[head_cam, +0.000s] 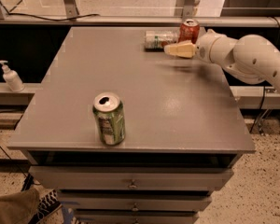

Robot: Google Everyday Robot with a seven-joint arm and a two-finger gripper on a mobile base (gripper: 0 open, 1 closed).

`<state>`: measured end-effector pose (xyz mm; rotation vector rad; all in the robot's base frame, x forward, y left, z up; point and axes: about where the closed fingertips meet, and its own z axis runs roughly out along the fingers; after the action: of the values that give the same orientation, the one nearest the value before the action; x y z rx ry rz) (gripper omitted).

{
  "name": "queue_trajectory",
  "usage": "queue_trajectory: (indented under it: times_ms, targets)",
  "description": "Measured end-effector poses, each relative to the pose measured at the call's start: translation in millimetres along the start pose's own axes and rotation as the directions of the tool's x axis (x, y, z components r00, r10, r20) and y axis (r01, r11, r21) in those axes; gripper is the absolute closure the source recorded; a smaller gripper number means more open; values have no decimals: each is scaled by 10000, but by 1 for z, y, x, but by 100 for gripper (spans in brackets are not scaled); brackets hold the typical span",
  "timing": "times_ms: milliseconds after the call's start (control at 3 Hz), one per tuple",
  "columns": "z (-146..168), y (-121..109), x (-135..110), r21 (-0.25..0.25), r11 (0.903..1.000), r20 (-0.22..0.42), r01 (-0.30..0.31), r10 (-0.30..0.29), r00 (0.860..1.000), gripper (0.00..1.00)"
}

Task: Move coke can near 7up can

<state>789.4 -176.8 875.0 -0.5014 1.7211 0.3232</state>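
Finding: I am holding my gripper (179, 49) low over the far part of the table (130, 92), reaching in from the right side of the camera view and pointing toward its left. It is gripping nothing; whether it is open or closed I cannot tell.

The coke can (189, 30) is standing upright at the far edge, just behind my gripper and a little back toward my wrist. The 7up can (159, 39) is lying on its side just beside it, long axis running along that far edge.

Judgement: the two cans are already sitting close together.

A green can (109, 119) is standing well apart, near the front edge.
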Motion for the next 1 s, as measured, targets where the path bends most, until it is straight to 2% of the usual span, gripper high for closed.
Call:
queue_trajectory:
  times_ms: [333, 667, 1000]
  targets:
    - [-40, -4, -35, 304, 9965, 380, 781, -792, 9961, 0]
    - [-97, -11, -85, 1026, 9771, 744, 1865, -1945, 9781, 0]
    - [-153, -8, -131, 2199, 9390, 1086, 2646, -2931, 9499, 0]
